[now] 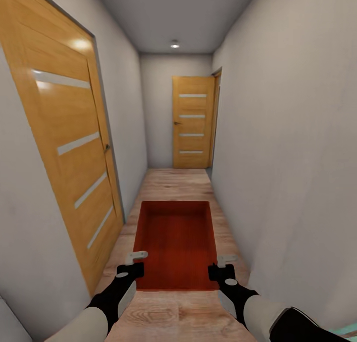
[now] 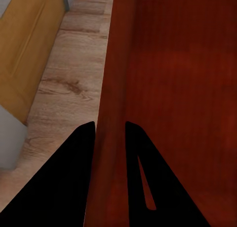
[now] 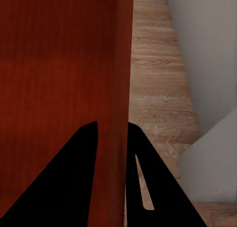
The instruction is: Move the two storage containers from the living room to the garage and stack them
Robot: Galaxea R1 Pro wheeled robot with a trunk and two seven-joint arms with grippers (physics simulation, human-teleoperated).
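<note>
Midway, seemingly, I carried one storage container (image 1: 177,242) down the hallway, left hand (image 1: 137,262) and right hand (image 1: 222,265) each pinching a side wall.

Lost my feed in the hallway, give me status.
Left gripper shut on bin wall, right gripper too. Bin carried, open side up. Open door at hallway end.

Orange-red storage container (image 1: 178,238); light wood-grain plank floor (image 1: 173,183); honey-orange doors (image 1: 192,122) with pale horizontal stripes; off-white walls (image 1: 292,133); black tools (image 1: 130,271).
</note>
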